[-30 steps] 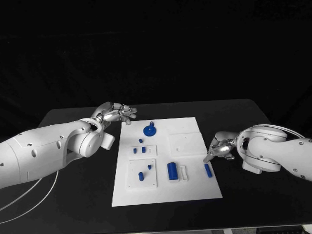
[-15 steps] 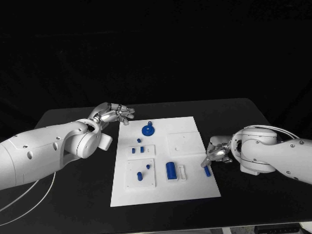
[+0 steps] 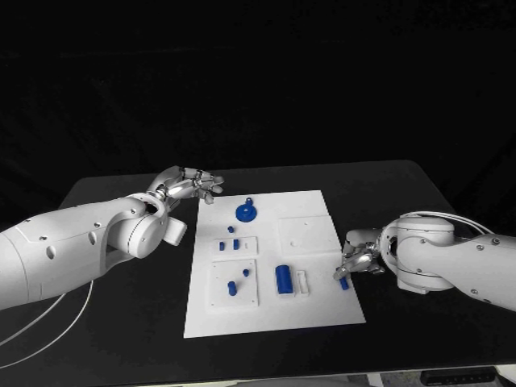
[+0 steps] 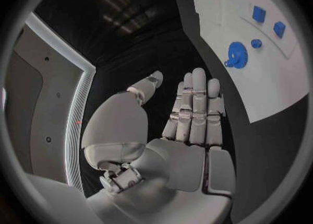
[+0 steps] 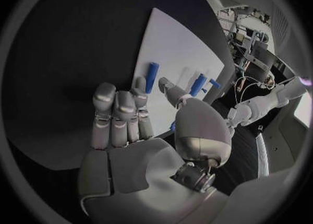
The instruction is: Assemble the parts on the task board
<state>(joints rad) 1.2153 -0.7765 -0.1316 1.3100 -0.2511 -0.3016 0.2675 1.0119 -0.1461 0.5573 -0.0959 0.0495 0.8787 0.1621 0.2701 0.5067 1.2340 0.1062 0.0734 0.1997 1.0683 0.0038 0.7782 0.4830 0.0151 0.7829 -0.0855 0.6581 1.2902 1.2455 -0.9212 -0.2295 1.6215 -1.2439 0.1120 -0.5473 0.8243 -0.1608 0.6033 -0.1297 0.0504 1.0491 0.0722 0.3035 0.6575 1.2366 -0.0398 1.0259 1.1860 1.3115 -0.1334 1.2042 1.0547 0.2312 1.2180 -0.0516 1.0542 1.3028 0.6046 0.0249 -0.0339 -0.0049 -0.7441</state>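
Board work is at the pick-up step, judged from how the right hand (image 3: pixel 360 260) sits in the head view: it hangs at the near right edge of the task board (image 3: pixel 316 310), fingers curled down beside a small blue peg (image 3: pixel 343 283) that lies just under its fingertips. Whether it already grips that peg I cannot tell from here. The left hand (image 3: pixel 189 184) hovers off the board's far left corner, fingers loosely curled with nothing in them, and the blue gear (image 3: pixel 247 214) lies a little way off its fingertips on the board. In the left wrist view that hand (image 4: pixel 189 114) shows its fingers straight and side by side, holding nothing, with the gear (image 4: pixel 236 55) and two small blue blocks (image 4: pixel 259 13) well beyond it. In the right wrist view the hand (image 5: pixel 127 114) has its fingers bent forward and the thumb swung across; a blue peg (image 5: pixel 152 77) lies just past the fingertips, apparently untouched, and a scrap of blue shows low beside the thumb, too hidden to call held. Next move, as I judge it: close thumb and finger on the peg, lift it clear, and carry it to its socket.
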